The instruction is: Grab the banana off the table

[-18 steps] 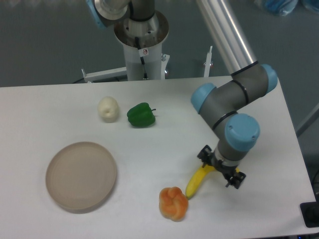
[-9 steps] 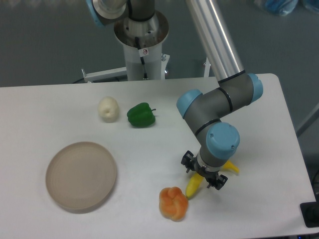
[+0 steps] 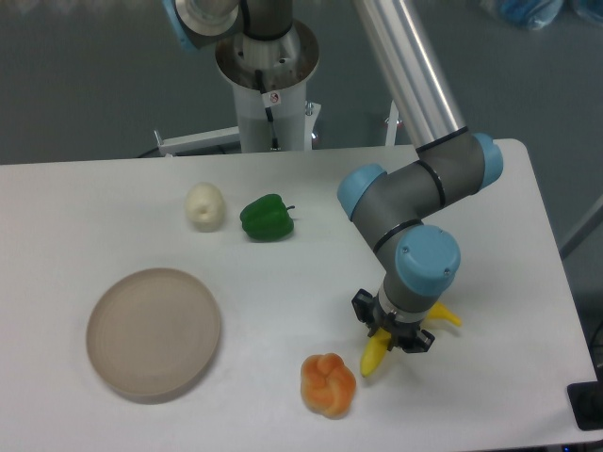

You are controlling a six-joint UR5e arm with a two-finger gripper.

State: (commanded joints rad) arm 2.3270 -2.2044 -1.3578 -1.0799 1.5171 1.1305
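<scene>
The banana (image 3: pixel 373 357) is bright yellow and curved, and lies on the white table (image 3: pixel 113 207) at the front right. Its lower tip points toward the front and its other tip (image 3: pixel 447 315) sticks out to the right of the wrist. My gripper (image 3: pixel 391 333) points straight down over the banana's middle, with one black finger on each side, closed against it. The wrist hides the middle of the banana. I cannot tell whether the banana is off the table surface.
A lumpy orange-yellow pepper (image 3: pixel 328 383) lies just left of the banana's lower tip. A green pepper (image 3: pixel 267 217) and a white garlic-like fruit (image 3: pixel 204 205) sit at the back. A round beige plate (image 3: pixel 154 330) is at the front left. The table's right edge is close by.
The gripper came left from the banana's right end to its middle and narrowed around it. Over the last half second the banana shifted slightly to the right together with the gripper.
</scene>
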